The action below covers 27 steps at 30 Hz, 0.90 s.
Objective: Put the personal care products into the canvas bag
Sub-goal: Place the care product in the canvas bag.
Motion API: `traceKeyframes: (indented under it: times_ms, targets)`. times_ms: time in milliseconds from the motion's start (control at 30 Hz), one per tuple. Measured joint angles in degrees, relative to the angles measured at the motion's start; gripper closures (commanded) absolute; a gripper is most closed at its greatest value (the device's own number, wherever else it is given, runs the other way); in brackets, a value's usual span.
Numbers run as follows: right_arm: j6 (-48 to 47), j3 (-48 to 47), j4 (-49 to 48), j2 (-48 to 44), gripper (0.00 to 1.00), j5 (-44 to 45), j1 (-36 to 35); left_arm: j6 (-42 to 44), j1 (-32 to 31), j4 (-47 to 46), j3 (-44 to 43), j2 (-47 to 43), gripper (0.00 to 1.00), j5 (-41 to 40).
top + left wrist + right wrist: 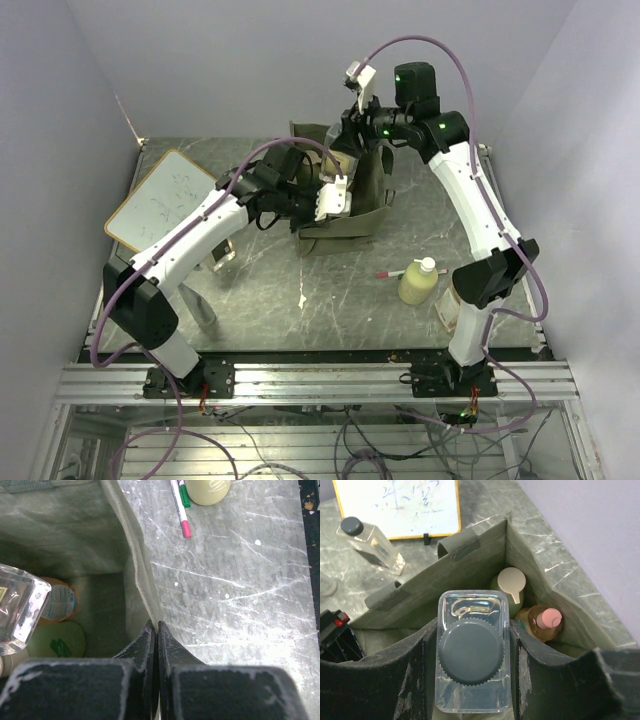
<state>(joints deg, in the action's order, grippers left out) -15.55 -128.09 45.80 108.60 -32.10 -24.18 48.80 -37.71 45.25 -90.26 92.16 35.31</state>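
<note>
Two bottles point(511, 587) are packed in the canvas bag point(470, 570); its rim is pinched by the left gripper point(154, 630), a clear bottle point(472, 625) by the right gripper point(472, 650); a yellow-green bottle point(419, 282) is left out.

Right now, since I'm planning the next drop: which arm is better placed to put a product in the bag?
Right. The right jaws hold a clear bottle over the open bag, with other bottles already inside. The left jaws are shut on the bag's rim, so that arm is busy.

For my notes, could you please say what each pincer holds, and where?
Left pincer: the canvas bag, by its rim. Right pincer: the clear bottle, by its sides.
</note>
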Motion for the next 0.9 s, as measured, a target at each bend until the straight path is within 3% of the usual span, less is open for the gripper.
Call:
traceKeyframes:
  times_ms: [400,900]
  targets:
    - [-12.02,-0.02,7.37,4.63,1.0,-6.34,0.48,3.34,1.38,1.31,0.44,-0.48,0.93,1.79]
    - [-25.75,0.79,10.78,11.74,1.0,-6.16,1.64,6.08,2.05,2.8,0.48,-0.46,0.93,3.48]
